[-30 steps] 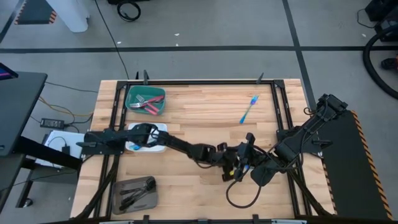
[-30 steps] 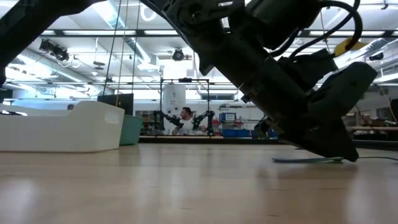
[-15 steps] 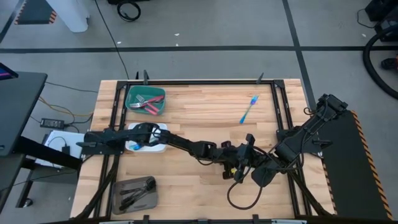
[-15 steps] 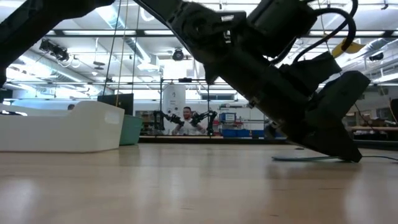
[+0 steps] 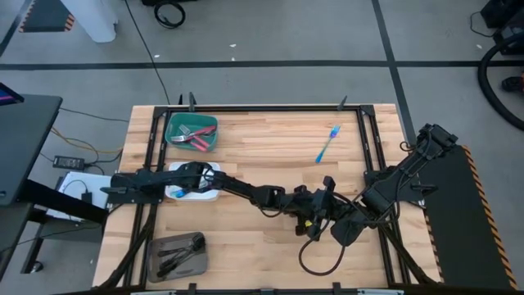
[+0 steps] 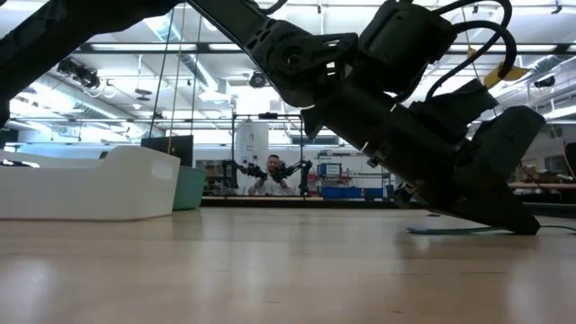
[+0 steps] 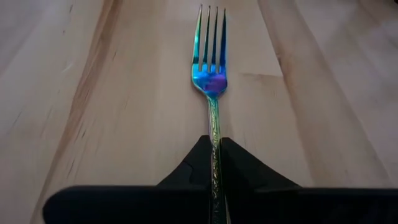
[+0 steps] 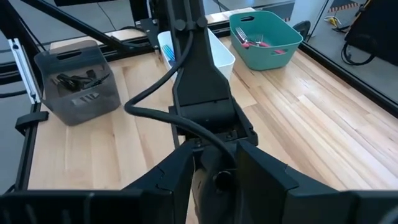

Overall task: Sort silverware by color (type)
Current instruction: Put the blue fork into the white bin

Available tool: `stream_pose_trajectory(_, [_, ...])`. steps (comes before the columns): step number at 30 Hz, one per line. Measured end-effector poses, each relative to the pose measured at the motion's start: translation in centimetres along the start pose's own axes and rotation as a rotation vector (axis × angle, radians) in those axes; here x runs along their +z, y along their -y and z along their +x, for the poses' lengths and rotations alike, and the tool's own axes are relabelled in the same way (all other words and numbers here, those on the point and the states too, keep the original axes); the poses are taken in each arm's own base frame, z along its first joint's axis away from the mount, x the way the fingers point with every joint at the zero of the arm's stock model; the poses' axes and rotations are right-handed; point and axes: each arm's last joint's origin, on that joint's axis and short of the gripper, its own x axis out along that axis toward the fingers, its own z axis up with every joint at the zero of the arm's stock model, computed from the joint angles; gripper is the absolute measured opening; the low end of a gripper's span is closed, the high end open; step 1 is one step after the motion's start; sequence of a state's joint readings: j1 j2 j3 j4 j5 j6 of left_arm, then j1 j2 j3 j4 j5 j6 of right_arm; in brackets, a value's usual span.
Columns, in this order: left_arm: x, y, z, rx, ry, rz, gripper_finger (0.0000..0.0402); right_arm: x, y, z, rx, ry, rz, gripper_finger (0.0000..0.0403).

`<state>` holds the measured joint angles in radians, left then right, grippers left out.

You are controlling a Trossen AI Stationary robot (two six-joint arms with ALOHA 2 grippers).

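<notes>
Gripping the iridescent fork [image 7: 211, 81] is the step in hand — my left end effector [image 7: 215, 163] has its fingers pinched narrow on the handle, the fork lying flat on the desk [image 5: 270, 147] near the middle-right. Next move, as I judge it: lift clear and carry it to the white tray [image 5: 196, 182], which appears to hold the blue pieces. The right end effector [image 8: 211, 163] waits just behind, fingers apart, holding nothing. A second iridescent utensil [image 5: 327, 144] lies well apart. In the high view the arms hide the held fork; tray contents are hard to make out.
</notes>
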<state>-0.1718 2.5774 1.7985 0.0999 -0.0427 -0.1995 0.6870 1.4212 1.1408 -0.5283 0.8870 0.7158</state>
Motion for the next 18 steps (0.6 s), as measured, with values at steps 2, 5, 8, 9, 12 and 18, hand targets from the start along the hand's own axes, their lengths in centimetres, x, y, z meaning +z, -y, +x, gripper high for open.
stream_pose_trajectory(2, [0.2,0.1,-0.2,-0.016,0.0,0.006,0.0025,0.0,0.0,0.0,0.003,-0.004,-0.001,0.0134])
stream_pose_trajectory(5, [1.1,0.3,-1.2,-0.022,-0.016,0.033,0.0025,0.0,0.0,0.0,0.013,-0.013,-0.002,0.0134])
stream_pose_trajectory(8, [2.5,0.7,-2.9,-0.025,-0.028,0.067,0.0025,-0.1,-0.2,-0.1,0.021,-0.011,0.007,0.0134])
stream_pose_trajectory(9, [2.8,0.8,-3.6,-0.024,-0.055,0.084,0.0025,-0.1,-0.2,-0.2,0.022,-0.008,0.008,0.0134])
stream_pose_trajectory(12, [3.7,0.9,-5.5,-0.011,-0.129,0.122,0.0025,-0.1,-0.5,-0.6,0.021,0.023,0.015,0.0134])
stream_pose_trajectory(18, [4.4,0.8,-8.4,0.064,-0.264,0.162,0.0025,-0.2,-1.5,-1.8,0.054,0.087,-0.005,0.0134])
